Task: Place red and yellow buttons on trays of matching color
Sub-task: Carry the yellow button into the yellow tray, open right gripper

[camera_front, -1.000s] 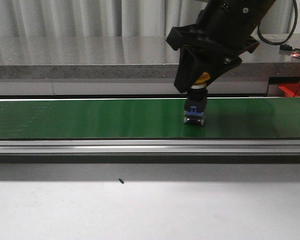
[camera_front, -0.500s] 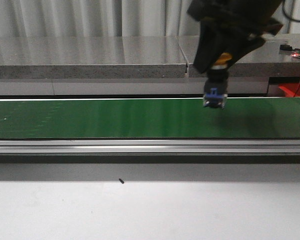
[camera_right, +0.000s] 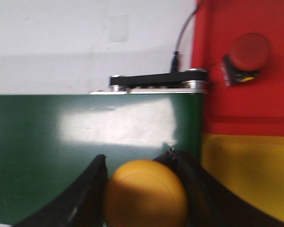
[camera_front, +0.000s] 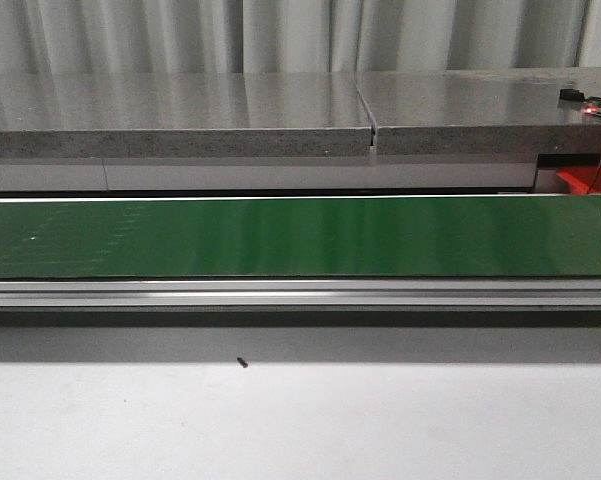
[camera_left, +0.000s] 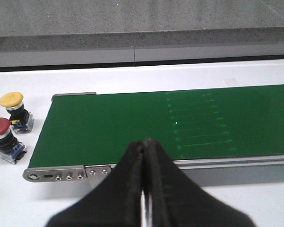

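Observation:
My right gripper [camera_right: 139,163] is shut on a yellow button [camera_right: 145,194], held above the green belt [camera_right: 61,142] near its end. Beside the belt lie the red tray [camera_right: 245,104], with a red button [camera_right: 245,54] in it, and the yellow tray [camera_right: 250,175]. My left gripper [camera_left: 145,144] is shut with nothing in it, over the other end of the belt [camera_left: 146,123]. A yellow button [camera_left: 14,108] and a red button [camera_left: 4,139] stand on the white table next to that end. Neither gripper shows in the front view.
The green belt [camera_front: 300,235] runs across the front view with a metal rail [camera_front: 300,292] in front and a grey ledge [camera_front: 180,110] behind. A corner of the red tray [camera_front: 585,180] shows at the far right. A black cable [camera_right: 182,38] runs by the belt end.
The right arm with the yellow button rose off the belt, moved right, and has left the front view.

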